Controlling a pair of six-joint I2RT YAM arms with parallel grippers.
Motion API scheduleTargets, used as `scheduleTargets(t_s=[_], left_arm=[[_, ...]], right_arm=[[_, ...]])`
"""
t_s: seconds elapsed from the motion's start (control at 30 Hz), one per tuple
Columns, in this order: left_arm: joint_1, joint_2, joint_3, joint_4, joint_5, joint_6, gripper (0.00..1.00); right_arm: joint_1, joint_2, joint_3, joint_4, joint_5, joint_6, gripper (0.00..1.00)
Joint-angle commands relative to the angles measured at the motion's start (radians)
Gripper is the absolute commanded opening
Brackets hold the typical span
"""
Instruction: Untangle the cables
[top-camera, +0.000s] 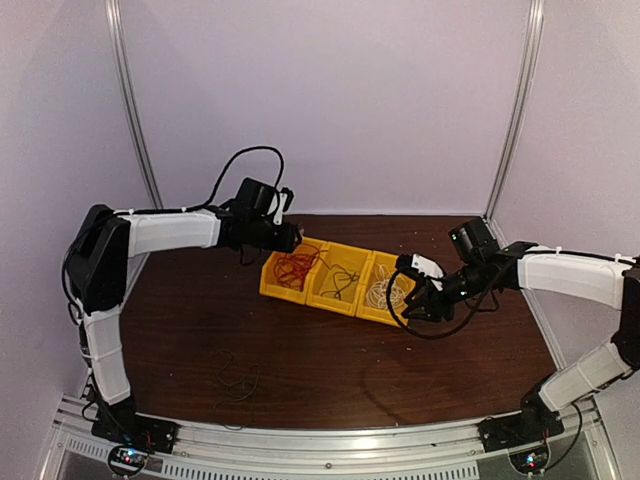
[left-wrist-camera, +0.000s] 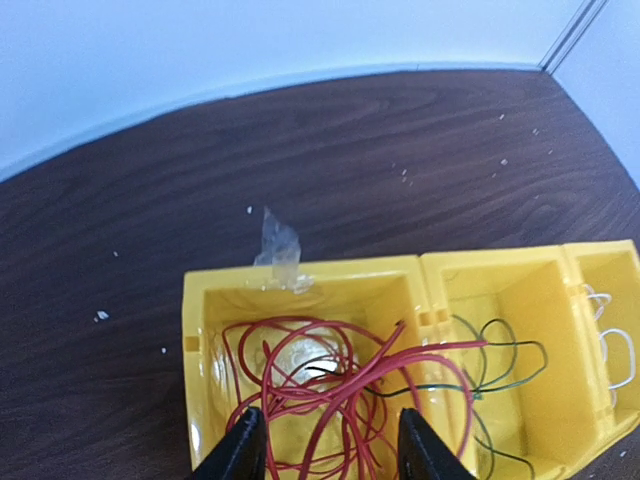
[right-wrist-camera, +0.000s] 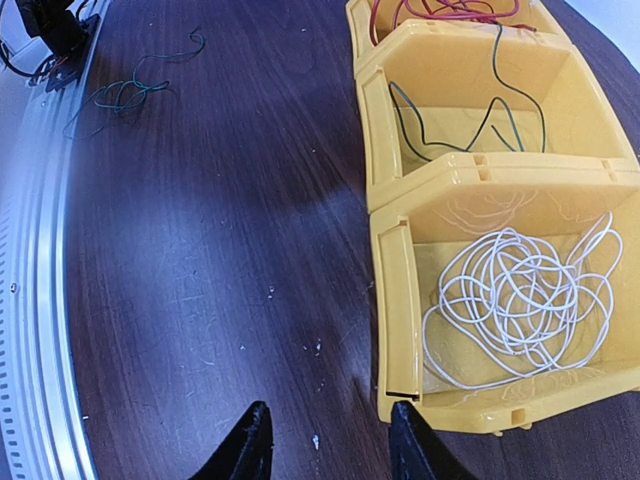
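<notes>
The left arm (top-camera: 170, 232) reaches out flat over the brown table (top-camera: 300, 350) to one end of three yellow bins (right-wrist-camera: 395, 280). The right arm (top-camera: 565, 272) bends in low by the other end. The left gripper (left-wrist-camera: 330, 420) is partly open right over the red cable (left-wrist-camera: 300, 375) in its bin. The right gripper (right-wrist-camera: 325, 415) is partly open and empty above the table. The dark green cable (right-wrist-camera: 500, 100) lies in the middle bin and the white cable (right-wrist-camera: 520, 300) in the end bin.

pale lilac walls (top-camera: 330, 100) enclose a dark wood table (top-camera: 200, 320), aluminium rail (top-camera: 330, 445) in front.
</notes>
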Motion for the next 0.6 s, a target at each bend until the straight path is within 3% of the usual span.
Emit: scheduleTargets(t_s=[0.0,0.2,0.37,0.57], left_arm=[[-0.02,-0.11,-0.01,0.046,-0.014,0.042,0.47],[-0.05,-0.149,-0.05,0.007,0.086,0.077,0.5],[-0.116,-0.136,-0.045,-0.109,-0.045,0.025,0.54],[-0.119,-0.126,-0.079,-0.197,-0.128,-0.131,0.56]], right_arm=[[0.001,0.007,0.008,-0.006,0.006,-0.003,0.42],[0.0,0.007,0.008,-0.006,0.008,-0.004,0.42],[0.001,0.013,0.009,-0.006,0.004,-0.006,0.42],[0.0,0.019,0.012,-0.009,0.001,-0.007,0.42]])
